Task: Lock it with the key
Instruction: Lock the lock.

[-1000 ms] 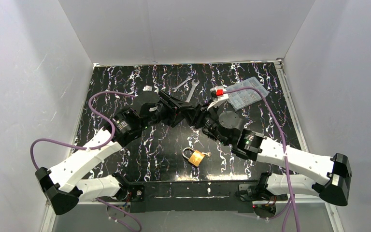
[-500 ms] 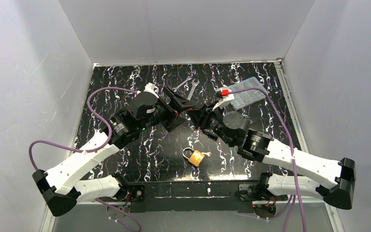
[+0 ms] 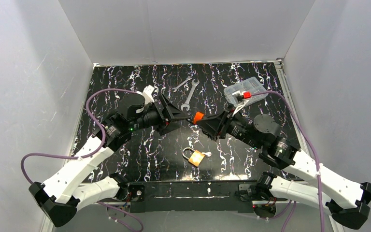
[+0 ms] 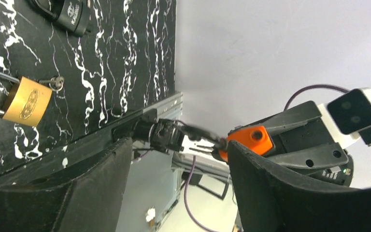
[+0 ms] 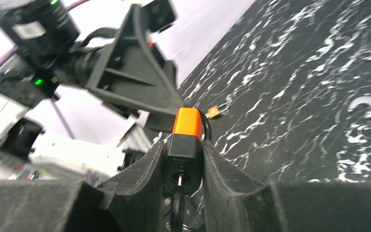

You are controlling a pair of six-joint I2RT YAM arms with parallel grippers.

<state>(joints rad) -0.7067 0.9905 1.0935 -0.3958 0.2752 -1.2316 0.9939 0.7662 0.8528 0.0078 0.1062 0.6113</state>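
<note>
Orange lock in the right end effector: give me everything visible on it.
The orange lock has a black, plastic-looking body with an orange end pointing away from the wrist. A key sits in the keyhole on the black end, a ring hanging below. It is held above the table, clamped by the right end effector. The open left end effector faces it closely; contact is unclear.

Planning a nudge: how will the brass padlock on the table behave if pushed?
The brass padlock lies flat, so it would probably slide, not roll. It looks solid metal, likely heavy for its size. Its small key may swing.
</note>
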